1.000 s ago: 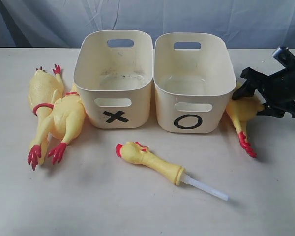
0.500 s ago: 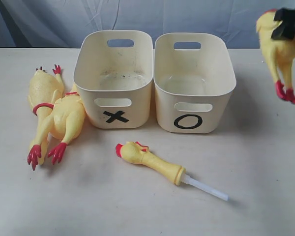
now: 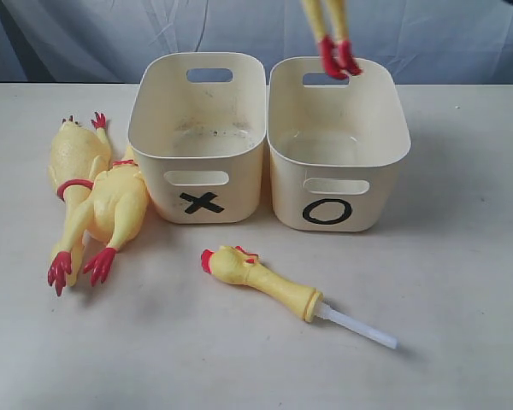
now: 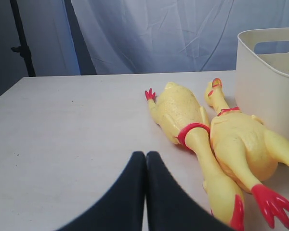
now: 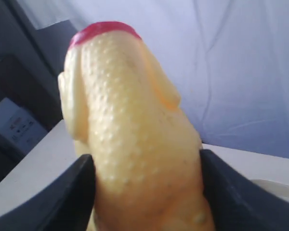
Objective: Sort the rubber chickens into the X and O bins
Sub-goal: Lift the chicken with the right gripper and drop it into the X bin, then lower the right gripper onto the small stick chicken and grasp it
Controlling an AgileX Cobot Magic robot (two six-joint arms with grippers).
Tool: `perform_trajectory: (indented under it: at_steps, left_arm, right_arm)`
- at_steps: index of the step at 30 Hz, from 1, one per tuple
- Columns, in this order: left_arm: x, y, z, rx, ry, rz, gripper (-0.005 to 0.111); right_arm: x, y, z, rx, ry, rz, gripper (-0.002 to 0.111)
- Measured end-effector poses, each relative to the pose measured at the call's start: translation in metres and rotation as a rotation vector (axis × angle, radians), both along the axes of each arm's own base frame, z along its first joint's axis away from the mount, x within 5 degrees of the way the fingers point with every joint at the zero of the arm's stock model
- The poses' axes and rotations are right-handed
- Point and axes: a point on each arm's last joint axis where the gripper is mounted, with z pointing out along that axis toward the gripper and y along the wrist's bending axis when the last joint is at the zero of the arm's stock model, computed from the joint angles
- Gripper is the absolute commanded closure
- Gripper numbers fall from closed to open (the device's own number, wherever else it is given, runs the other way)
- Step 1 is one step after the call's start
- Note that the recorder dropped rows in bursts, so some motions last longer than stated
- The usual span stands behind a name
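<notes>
A yellow rubber chicken (image 3: 333, 38) hangs feet down over the back rim of the O bin (image 3: 338, 141); only its legs and red feet show in the exterior view. My right gripper (image 5: 147, 192) is shut on this chicken's body (image 5: 130, 125), out of the exterior view's frame. The X bin (image 3: 201, 137) stands left of the O bin. Two whole chickens (image 3: 94, 196) lie left of the X bin, also seen as the pair of chickens (image 4: 212, 134) in the left wrist view. The short head-and-neck piece (image 3: 265, 278) with its white tube lies in front of the bins. My left gripper (image 4: 145, 156) is shut and holds nothing.
A pale wrinkled curtain (image 3: 256, 34) hangs behind the table (image 3: 462, 299). A dark stand (image 4: 19, 38) rises past the table's far corner in the left wrist view.
My right gripper lifted the chicken from the table right of the O bin, raised it high, then carried it left until its feet hang over the O bin.
</notes>
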Motion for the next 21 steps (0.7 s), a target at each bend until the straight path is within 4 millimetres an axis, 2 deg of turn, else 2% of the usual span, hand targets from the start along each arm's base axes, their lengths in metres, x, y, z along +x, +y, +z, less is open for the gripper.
perform_trajectory:
  at_steps: [5, 7, 8, 10, 11, 12, 13, 14, 16, 18, 21]
  left_arm:
    - [0.0, 0.0, 0.0, 0.0, 0.0, 0.0, 0.107]
    - [0.0, 0.0, 0.0, 0.0, 0.0, 0.0, 0.107]
    - [0.0, 0.0, 0.0, 0.0, 0.0, 0.0, 0.107]
    - [0.0, 0.0, 0.0, 0.0, 0.0, 0.0, 0.107]
    - [0.0, 0.0, 0.0, 0.0, 0.0, 0.0, 0.107]
    - [0.0, 0.0, 0.0, 0.0, 0.0, 0.0, 0.107]
    - [0.0, 0.0, 0.0, 0.0, 0.0, 0.0, 0.107]
    - [0.0, 0.0, 0.0, 0.0, 0.0, 0.0, 0.107]
    - [0.0, 0.0, 0.0, 0.0, 0.0, 0.0, 0.107]
    - [0.0, 0.0, 0.0, 0.0, 0.0, 0.0, 0.107]
    - [0.0, 0.0, 0.0, 0.0, 0.0, 0.0, 0.107]
  right_arm:
    - [0.017, 0.065, -0.018, 0.013, -0.006, 0.066, 0.109]
    - [0.023, 0.083, -0.019, 0.02, -0.014, 0.085, 0.104]
    - [0.025, 0.092, -0.02, 0.02, -0.021, 0.096, 0.097]
    - [0.028, 0.105, -0.021, 0.025, -0.03, 0.116, 0.08]
    - [0.029, 0.109, -0.019, 0.03, -0.038, 0.122, 0.05]
    - [0.028, 0.113, -0.015, 0.037, -0.05, 0.132, 0.034]
    - [0.028, 0.114, -0.012, 0.043, -0.056, 0.134, 0.012]
    - [0.028, 0.114, -0.009, 0.05, -0.061, 0.133, 0.009]
    - [0.027, 0.114, -0.005, 0.056, -0.067, 0.136, 0.013]
    - [0.026, 0.115, -0.005, 0.059, -0.064, 0.146, 0.029]
    - [0.023, 0.117, -0.006, 0.052, -0.06, 0.196, 0.043]
